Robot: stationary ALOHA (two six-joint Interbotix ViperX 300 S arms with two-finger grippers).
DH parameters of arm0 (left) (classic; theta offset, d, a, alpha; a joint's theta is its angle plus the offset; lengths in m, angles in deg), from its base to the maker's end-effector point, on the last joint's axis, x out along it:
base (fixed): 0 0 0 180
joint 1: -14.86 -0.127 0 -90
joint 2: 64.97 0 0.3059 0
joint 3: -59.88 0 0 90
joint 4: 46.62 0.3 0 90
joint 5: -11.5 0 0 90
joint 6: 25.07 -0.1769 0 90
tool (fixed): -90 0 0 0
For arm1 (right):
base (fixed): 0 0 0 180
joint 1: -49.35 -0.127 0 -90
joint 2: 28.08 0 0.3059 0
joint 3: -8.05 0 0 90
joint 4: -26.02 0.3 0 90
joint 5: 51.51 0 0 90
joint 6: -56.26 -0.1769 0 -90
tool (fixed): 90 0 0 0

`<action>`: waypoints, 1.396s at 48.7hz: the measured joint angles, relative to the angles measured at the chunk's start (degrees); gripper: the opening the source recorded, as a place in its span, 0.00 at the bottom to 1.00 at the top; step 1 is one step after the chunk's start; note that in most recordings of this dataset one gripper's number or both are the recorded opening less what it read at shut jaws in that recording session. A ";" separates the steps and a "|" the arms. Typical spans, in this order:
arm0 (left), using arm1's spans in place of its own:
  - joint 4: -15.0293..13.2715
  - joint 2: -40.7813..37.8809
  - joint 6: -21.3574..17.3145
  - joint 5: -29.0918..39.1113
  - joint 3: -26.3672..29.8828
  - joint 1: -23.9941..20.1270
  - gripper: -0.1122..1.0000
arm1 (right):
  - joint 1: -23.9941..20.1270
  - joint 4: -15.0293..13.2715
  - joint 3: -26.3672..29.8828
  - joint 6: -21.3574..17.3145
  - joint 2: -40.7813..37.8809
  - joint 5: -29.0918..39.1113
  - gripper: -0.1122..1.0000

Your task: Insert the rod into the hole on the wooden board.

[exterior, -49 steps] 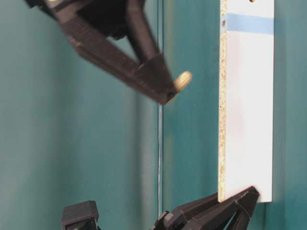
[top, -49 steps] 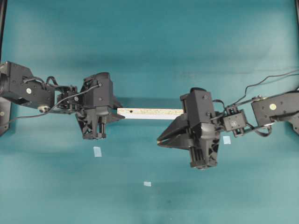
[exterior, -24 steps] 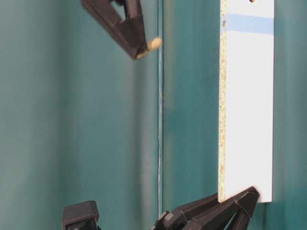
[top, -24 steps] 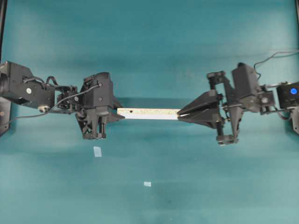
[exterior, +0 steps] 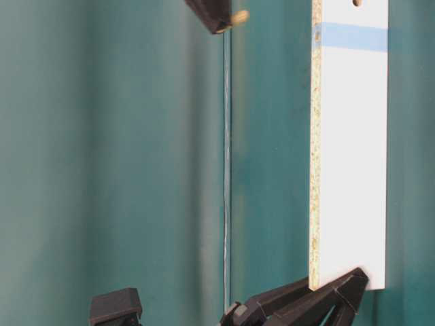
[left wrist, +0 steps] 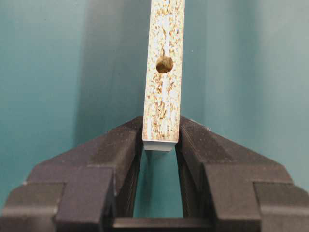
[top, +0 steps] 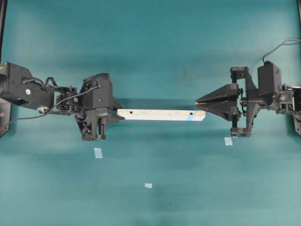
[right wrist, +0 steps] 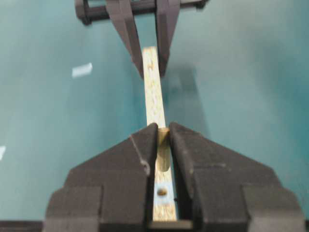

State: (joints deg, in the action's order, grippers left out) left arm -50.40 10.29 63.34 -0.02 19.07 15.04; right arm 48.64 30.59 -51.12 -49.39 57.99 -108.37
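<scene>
At 9 o'clock overhead, left gripper [top: 114,116] pinches one end of the board [top: 160,115], held level above the table [top: 150,47]. Right gripper [top: 198,100] at 3 o'clock, pressed on the rod [exterior: 239,16], tip just beside the board's blue-marked end, apart. Blue markers [top: 98,152] at 7 o'clock.

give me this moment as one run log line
left pincer: shut on wooden board | right pincer: shut on rod | rod: not yet in hole
</scene>
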 measured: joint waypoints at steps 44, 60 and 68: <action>0.00 0.09 0.79 0.18 -1.05 0.00 0.38 | 0.00 0.62 3.43 0.53 -16.35 -14.24 0.20; 0.00 0.00 0.79 0.18 -1.23 0.00 0.38 | -0.53 0.62 3.34 0.53 -16.44 -14.24 0.20; 0.00 0.00 0.79 0.26 -1.14 0.00 0.38 | -0.62 0.53 3.34 0.53 -16.52 -14.24 0.20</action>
State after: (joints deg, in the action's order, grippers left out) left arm -50.40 10.29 64.14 0.25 17.93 15.04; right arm 48.03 31.11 -47.78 -48.86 41.46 -122.61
